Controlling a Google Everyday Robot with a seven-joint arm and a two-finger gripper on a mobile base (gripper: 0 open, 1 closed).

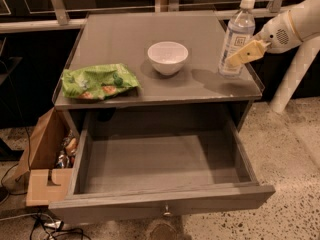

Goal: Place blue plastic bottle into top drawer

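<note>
The blue plastic bottle [239, 26] stands upright at the right edge of the grey cabinet's top, clear with a white cap and a pale label. My gripper [234, 58] reaches in from the right on its white arm. Its yellow tip lies across the front of the bottle's lower half, touching it. The top drawer [165, 204] is pulled fully open below, and its grey inside is bare. The bottle is above and behind the drawer's right rear corner.
A white bowl [168, 57] sits mid-top and a green snack bag [99, 81] lies at the left on the cabinet top [120, 39]. A brown cardboard box [44, 159] with small items stands on the floor at the left. A white post [295, 74] stands at the right.
</note>
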